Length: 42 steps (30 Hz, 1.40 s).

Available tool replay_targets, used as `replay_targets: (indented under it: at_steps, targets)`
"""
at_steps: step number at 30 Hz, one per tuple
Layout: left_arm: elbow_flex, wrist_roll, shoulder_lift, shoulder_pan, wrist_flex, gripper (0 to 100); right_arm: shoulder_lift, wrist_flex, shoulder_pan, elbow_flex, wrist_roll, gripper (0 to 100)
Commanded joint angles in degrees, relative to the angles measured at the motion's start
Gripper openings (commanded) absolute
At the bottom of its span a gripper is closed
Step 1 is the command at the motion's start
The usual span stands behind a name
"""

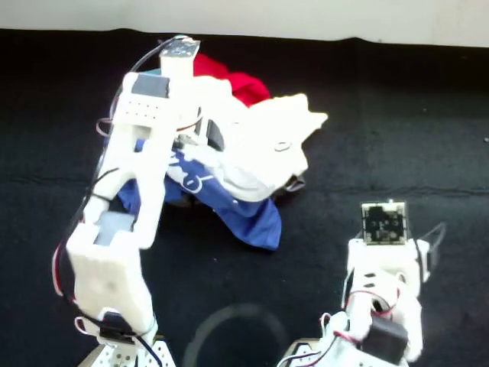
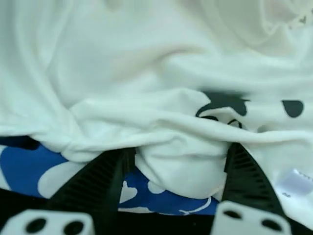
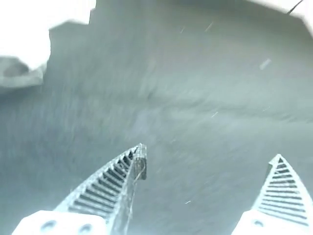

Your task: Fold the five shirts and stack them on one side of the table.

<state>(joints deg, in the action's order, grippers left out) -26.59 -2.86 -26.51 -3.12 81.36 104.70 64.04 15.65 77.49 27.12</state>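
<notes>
A heap of shirts lies at the back of the black table (image 1: 397, 122): a red shirt (image 1: 243, 84) at the far side, a white shirt (image 1: 267, 141) on top, and a blue shirt (image 1: 248, 214) with white print underneath, spilling toward the front. My left arm (image 1: 130, 191) stretches up to the heap. Its gripper (image 2: 182, 147) is open, the fingers (image 2: 110, 174) pushed into the white shirt (image 2: 146, 63) with a bunched fold between them, and the blue shirt (image 2: 24, 166) just below. My right gripper (image 3: 209, 151) is open over bare table with nothing in it.
The right arm (image 1: 382, 290) sits folded at the front right, well away from the heap. Black cloth (image 3: 195, 88) covers the table, with free room at the right and front centre. A pale wall edge (image 1: 306, 19) runs along the back.
</notes>
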Motion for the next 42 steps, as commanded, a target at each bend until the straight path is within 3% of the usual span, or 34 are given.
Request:
replay_targets:
  at_steps: [1, 4, 8, 13, 18, 23, 30, 34, 38, 42]
  targets:
    - [-8.1, 0.0, -8.6, -0.3, 0.4, 30, -4.3, 2.2, 0.0, -12.3, -0.8, 37.4]
    - [-11.6, 5.2, -16.0, -0.2, 1.8, 24, -14.2, 3.5, -0.3, -22.8, -2.7, 37.4]
    - [-16.4, 9.0, -23.2, 0.3, 7.2, 0, -31.3, 5.8, -0.3, -43.0, -9.9, 37.4]
    - [-22.9, 9.0, -24.2, 6.5, 14.2, 1, -49.9, 12.6, -0.3, -67.9, -20.1, 37.4]
    - [-30.2, 9.3, -19.9, 21.5, 19.0, 1, -60.8, 16.9, -0.3, -82.7, -25.8, 37.3]
    - [-30.6, 13.1, -12.3, 40.0, 19.2, 1, -65.8, 16.8, -0.8, -85.8, -29.5, 37.3]
    - [-36.2, 22.3, -2.2, 63.6, 18.2, 1, -69.2, 17.7, -10.2, -85.4, -29.4, 37.3]
    - [-43.2, 23.6, 0.7, 74.1, 13.5, 1, -71.4, 17.7, -14.6, -85.3, -29.5, 37.3]
    - [-44.7, 23.6, 0.7, 77.7, 11.4, 1, -73.5, 17.8, -17.1, -85.3, -29.5, 37.3]
    - [-38.2, 23.6, 0.7, 75.4, 11.4, 8, -74.2, 18.0, -18.0, -85.3, -29.5, 37.3]
